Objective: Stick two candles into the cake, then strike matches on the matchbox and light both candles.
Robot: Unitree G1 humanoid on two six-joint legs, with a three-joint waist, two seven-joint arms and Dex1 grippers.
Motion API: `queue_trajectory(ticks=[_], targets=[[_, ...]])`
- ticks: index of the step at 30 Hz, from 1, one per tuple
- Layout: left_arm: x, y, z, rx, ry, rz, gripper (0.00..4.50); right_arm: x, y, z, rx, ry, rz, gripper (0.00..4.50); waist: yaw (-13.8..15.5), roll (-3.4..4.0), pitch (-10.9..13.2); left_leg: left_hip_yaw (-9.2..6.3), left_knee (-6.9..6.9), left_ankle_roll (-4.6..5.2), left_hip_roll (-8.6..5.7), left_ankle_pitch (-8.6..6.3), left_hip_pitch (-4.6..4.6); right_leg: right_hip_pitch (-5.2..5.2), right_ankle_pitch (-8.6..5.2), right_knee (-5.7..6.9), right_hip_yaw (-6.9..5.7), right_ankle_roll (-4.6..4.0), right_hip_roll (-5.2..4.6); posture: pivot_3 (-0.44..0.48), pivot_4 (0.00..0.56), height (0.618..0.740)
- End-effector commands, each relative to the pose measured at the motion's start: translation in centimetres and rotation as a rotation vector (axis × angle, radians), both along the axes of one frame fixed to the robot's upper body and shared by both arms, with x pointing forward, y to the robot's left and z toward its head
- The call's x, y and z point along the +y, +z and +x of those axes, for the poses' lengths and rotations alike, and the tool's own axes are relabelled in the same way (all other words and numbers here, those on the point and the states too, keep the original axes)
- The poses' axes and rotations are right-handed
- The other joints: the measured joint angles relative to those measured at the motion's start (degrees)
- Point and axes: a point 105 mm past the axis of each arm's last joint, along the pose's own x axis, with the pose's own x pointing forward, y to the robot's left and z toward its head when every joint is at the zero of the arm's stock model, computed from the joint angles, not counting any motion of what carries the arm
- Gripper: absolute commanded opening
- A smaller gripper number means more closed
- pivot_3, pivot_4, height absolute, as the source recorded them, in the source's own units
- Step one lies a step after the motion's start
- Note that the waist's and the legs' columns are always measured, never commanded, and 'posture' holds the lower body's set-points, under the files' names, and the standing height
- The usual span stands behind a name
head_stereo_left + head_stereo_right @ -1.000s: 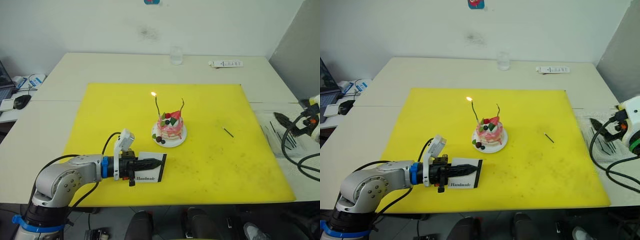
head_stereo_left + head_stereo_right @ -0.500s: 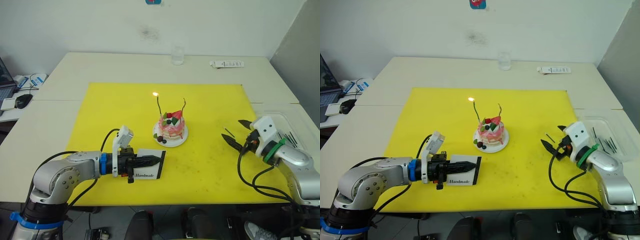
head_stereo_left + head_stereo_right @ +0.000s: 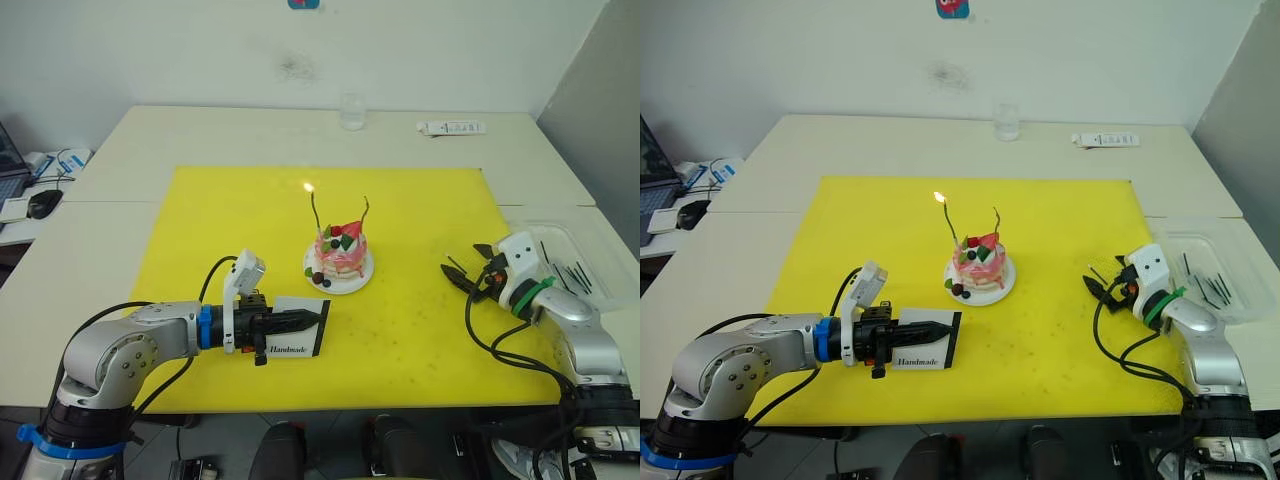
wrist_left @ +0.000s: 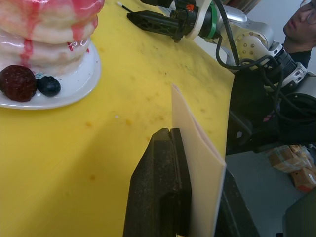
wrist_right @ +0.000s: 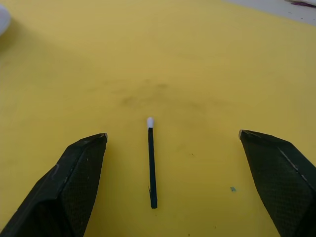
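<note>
The pink cake [image 3: 339, 256] sits on its white plate [image 3: 361, 276] mid-mat, and two candles stand in it. The left candle [image 3: 316, 213] burns with a small flame; the right candle [image 3: 365, 212] is unlit. My left gripper [image 3: 318, 320] is shut on the white matchbox [image 3: 298, 346], which stands on edge in front of the cake. My right gripper [image 5: 173, 136] is open low over the mat, its fingers either side of a dark match [image 5: 151, 165] with a white tip. That match [image 3: 454, 264] lies right of the cake.
A yellow mat [image 3: 200, 220] covers the table's middle. A clear tray [image 3: 575, 262] holding several dark sticks stands at the right edge. A glass [image 3: 352, 110] and a remote [image 3: 451, 128] sit at the back. A person [image 4: 301, 19] is near the table's front right corner.
My right arm has swung in from the tray at the right and come down to the lone match on the mat, fingers open. The left gripper and matchbox have stayed put.
</note>
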Motion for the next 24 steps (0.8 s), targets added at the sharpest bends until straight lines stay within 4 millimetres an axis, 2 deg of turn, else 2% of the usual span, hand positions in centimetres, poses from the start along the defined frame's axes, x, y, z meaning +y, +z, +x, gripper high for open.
queue_trajectory(ticks=[1, 5, 11, 13, 19, 22, 24], targets=[[-0.1, 1.0, -0.1, -0.035, -0.017, -0.009, 0.0, -0.2, 0.2, 0.4, -0.015, -0.021, 0.002, 4.12, 0.0, 0.0, 0.0, 0.0, 0.0, 0.0, 0.0, 0.0, 0.0, 0.0, 0.0, 0.0, 0.01, 0.0, 0.0, 0.0, 0.15, 0.74], [0.0, 1.0, 0.1, -0.036, -0.017, -0.007, 0.0, -0.1, -0.8, 0.3, 0.042, -0.034, -0.001, 2.8, 0.0, 0.0, 0.0, 0.0, 0.01, 0.0, 0.0, 0.0, 0.01, 0.02, 0.0, 0.0, 0.0, 0.0, 0.0, 0.0, 0.15, 0.74], [0.1, 0.9, 0.0, -0.034, -0.013, -0.006, 0.0, 0.6, -0.9, -0.2, 0.08, -0.013, 0.018, 0.64, 0.0, -0.02, 0.0, 0.01, 0.06, 0.0, -0.04, 0.0, 0.04, 0.08, 0.04, 0.01, 0.01, 0.06, -0.03, 0.0, 0.15, 0.74], [0.1, 0.8, 0.0, -0.034, -0.011, -0.006, 0.0, 0.8, -0.8, -0.3, 0.079, -0.002, 0.016, 0.05, 0.0, -0.02, 0.0, 0.01, 0.06, 0.0, -0.05, 0.0, 0.04, 0.08, 0.04, 0.0, 0.01, 0.06, -0.03, 0.0, 0.15, 0.74], [0.1, 0.9, -0.2, -0.035, -0.006, -0.006, 0.0, 2.0, 0.8, -1.4, 0.059, 0.076, 0.024, 0.05, 0.0, -0.02, 0.0, -0.01, 0.01, 0.0, 0.0, 0.0, 0.02, 0.05, 0.03, -0.01, -0.01, 0.06, -0.03, 0.0, 0.15, 0.74], [0.2, 0.9, -0.3, -0.036, -0.005, -0.006, 0.0, 3.2, 2.1, -2.6, 0.041, 0.146, 0.015, 0.05, 0.0, -0.01, 0.0, -0.02, -0.03, 0.0, 0.03, 0.0, 0.01, 0.02, 0.02, -0.02, -0.01, 0.04, -0.04, 0.0, 0.15, 0.74], [0.3, 0.9, -0.3, -0.036, -0.003, -0.005, 0.0, 5.0, 2.8, -4.4, 0.048, 0.234, 0.009, 0.05, 0.0, 0.01, 0.0, -0.01, -0.04, 0.0, 0.04, 0.0, -0.01, -0.02, 0.01, -0.02, -0.01, 0.03, -0.06, 0.0, 0.15, 0.74]])
